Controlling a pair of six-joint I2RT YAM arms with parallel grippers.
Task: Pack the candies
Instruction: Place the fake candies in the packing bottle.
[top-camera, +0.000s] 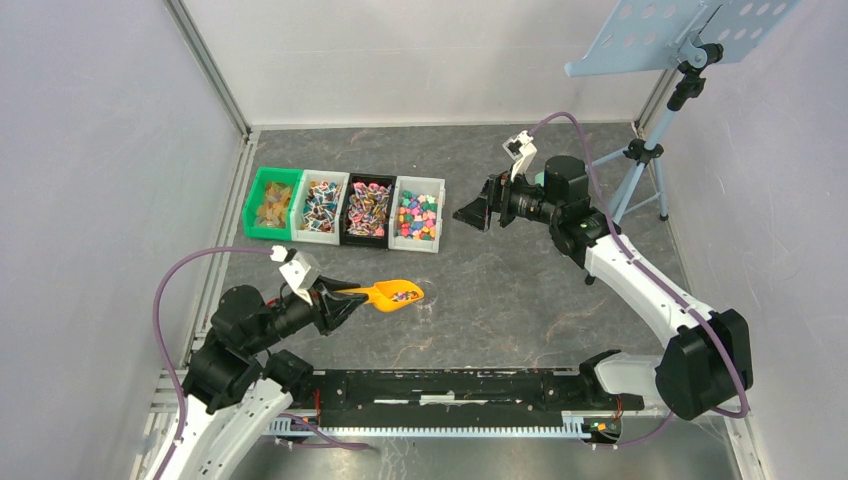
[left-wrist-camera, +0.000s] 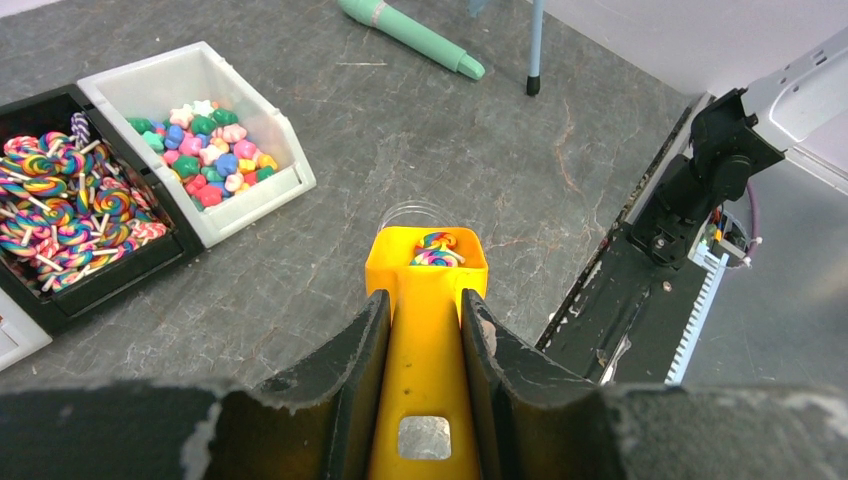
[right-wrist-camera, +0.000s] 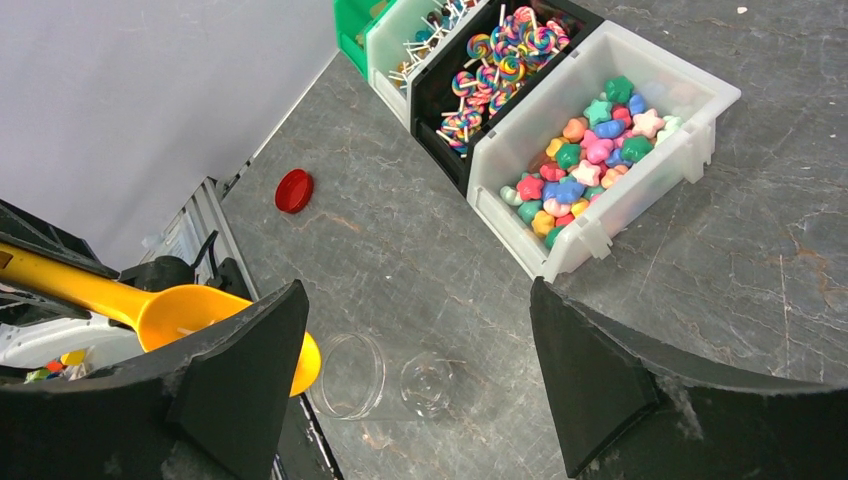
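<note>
My left gripper (left-wrist-camera: 425, 300) is shut on the handle of an orange scoop (left-wrist-camera: 428, 275) that carries a few swirled candies (left-wrist-camera: 437, 250). The scoop (top-camera: 392, 295) hangs over the table's middle, its front edge at a clear lidless jar (right-wrist-camera: 385, 375), whose rim (left-wrist-camera: 415, 212) shows just past the scoop. More candies fill four bins (top-camera: 418, 240) at the back left: star-shaped ones (right-wrist-camera: 585, 155) and lollipops (right-wrist-camera: 495, 60) among them. My right gripper (right-wrist-camera: 415, 300) is open in the air at the bins' right (top-camera: 478, 213), with nothing between its fingers.
A red round lid (right-wrist-camera: 294, 190) lies on the table near the left arm's base. A mint-green pen (left-wrist-camera: 410, 38) lies at the back. A tripod stand (top-camera: 650, 160) with a perforated plate stands at the back right. White walls close in the table.
</note>
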